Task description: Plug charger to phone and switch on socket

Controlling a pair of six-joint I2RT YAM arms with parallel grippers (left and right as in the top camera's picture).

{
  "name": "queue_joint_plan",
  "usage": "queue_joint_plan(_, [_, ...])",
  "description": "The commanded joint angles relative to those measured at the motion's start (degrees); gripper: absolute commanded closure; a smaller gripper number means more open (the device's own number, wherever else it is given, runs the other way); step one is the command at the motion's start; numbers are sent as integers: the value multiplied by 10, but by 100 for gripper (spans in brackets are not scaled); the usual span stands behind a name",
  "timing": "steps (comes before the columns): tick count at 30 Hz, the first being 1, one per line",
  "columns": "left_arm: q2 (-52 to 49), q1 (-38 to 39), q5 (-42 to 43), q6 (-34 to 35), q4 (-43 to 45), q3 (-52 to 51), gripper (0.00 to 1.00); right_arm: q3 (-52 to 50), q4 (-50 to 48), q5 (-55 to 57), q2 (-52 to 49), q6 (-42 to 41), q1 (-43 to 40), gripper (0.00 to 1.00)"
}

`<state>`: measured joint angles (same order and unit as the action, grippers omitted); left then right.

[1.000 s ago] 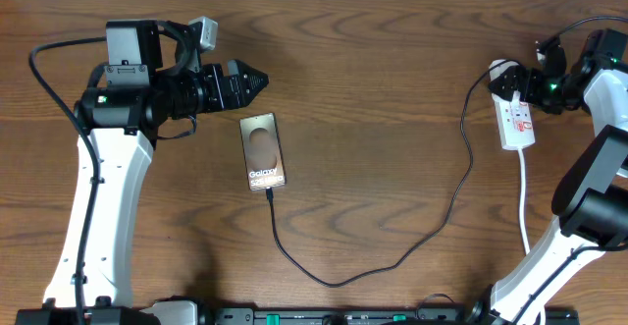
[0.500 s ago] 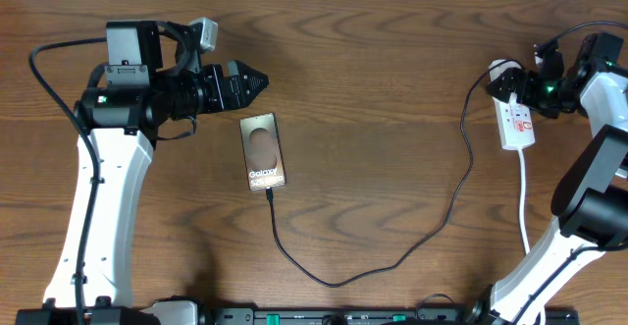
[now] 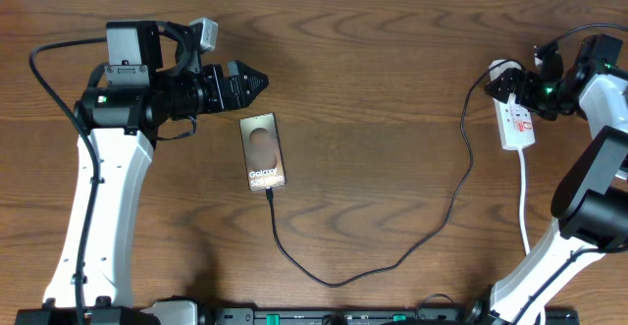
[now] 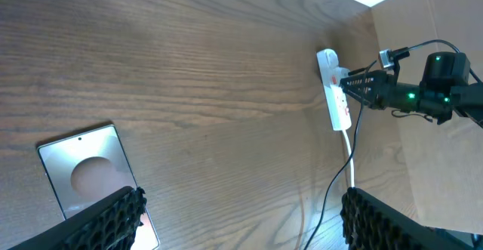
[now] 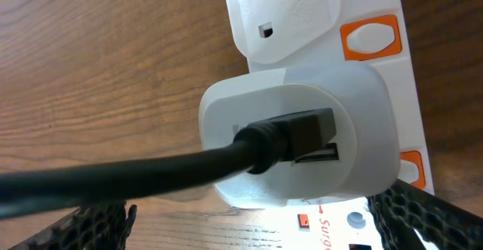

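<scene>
Right gripper [image 3: 512,82] nudged slightly at socket [image 3: 517,124], wide open, empty | left gripper [image 3: 257,78] open, empty, near phone [image 3: 263,151]; charger [image 3: 392,256] reaches its lower end | I'd press orange switch [image 5: 412,168] squarely with one fingertip.

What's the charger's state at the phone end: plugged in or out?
Apparently in: overhead, the charger tip meets the phone's lower edge with no gap; how fully it is seated cannot be told.
</scene>
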<state>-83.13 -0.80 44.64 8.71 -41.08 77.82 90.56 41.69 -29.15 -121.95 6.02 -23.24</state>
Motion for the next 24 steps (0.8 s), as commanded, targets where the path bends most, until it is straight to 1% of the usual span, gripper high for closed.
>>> queue_joint_plan(1, [4,0,-5,-12,-3,3,14,-16,-1,4,-11,-7,19,1])
queue_joint_plan(14, [4,0,-7,-12,-3,3,15,21,-8,7,-11,3,16,1])
queue_joint_plan(24, [4,0,-7,-12,-7,3,15,19,-15,7,-12,2,17,1])
